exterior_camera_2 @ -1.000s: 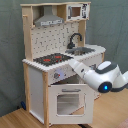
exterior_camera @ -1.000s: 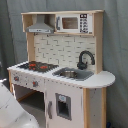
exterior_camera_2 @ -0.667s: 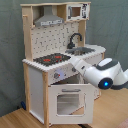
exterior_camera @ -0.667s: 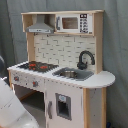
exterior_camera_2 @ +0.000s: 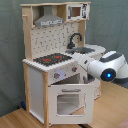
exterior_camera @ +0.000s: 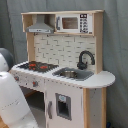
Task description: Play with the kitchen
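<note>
The kitchen [exterior_camera: 75, 60] is a white and light-wood toy unit, seen in both exterior views. It has a black-red stovetop [exterior_camera: 37, 65], a grey hood [exterior_camera: 41, 27], a sink [exterior_camera: 72, 74] with a black faucet [exterior_camera: 85, 59], and a small microwave [exterior_camera: 74, 23]. In the second exterior view the white arm [exterior_camera_2: 102, 67] reaches in from the right across the kitchen [exterior_camera_2: 50, 60] front. My gripper [exterior_camera_2: 76, 66] sits at the counter's front edge beside the stovetop [exterior_camera_2: 52, 59], just above the windowed oven door [exterior_camera_2: 69, 101]. In the first exterior view only the arm's white body [exterior_camera: 12, 102] shows.
A grey curtain [exterior_camera: 115, 45] hangs behind the kitchen. The unit stands on a wooden floor [exterior_camera_2: 20, 120]. In the first exterior view the arm's body fills the lower left corner and covers the cabinet front below the stovetop.
In the second exterior view the arm's rounded body has drifted slightly right and up. The gripper end stays at the counter front. Nothing on the kitchen has visibly moved.
</note>
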